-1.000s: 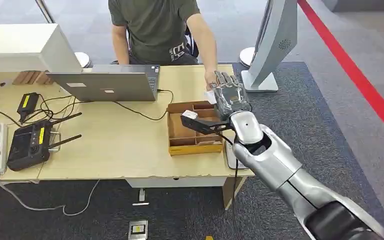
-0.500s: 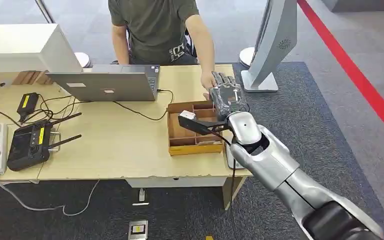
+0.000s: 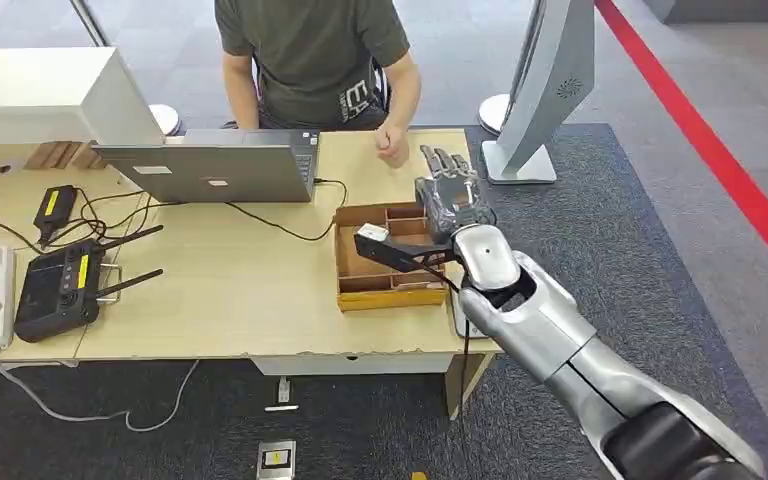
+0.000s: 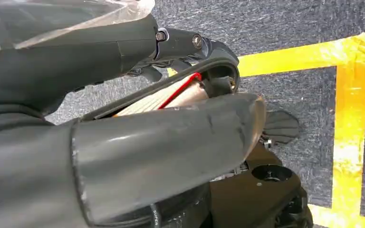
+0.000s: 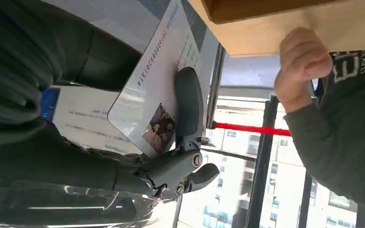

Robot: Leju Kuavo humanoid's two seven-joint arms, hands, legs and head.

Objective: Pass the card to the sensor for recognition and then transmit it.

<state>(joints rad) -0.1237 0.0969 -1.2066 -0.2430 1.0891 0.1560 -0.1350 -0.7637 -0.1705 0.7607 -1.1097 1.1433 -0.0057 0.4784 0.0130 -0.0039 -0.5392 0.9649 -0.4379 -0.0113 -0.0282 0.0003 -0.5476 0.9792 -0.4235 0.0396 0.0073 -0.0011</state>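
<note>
One card (image 5: 157, 90) sits clamped in my right hand (image 3: 450, 200) fingers (image 5: 187, 102) — raised at 1 o'clock over the tabletop (image 3: 250, 290), presumably for scanning; left fingers — cannot tell.

laptop (image 3: 215, 170) on desk (image 3: 230, 290), divided box (image 3: 385, 262) right of it

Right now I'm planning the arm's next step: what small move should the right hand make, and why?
Probably carry the card on towards the sensor. The right hand holds it, a finger pressed on its face, above the far end of the cardboard tray. The person's hand is a closed fist, clear of the card. I cannot tell which thing is the sensor.
</note>
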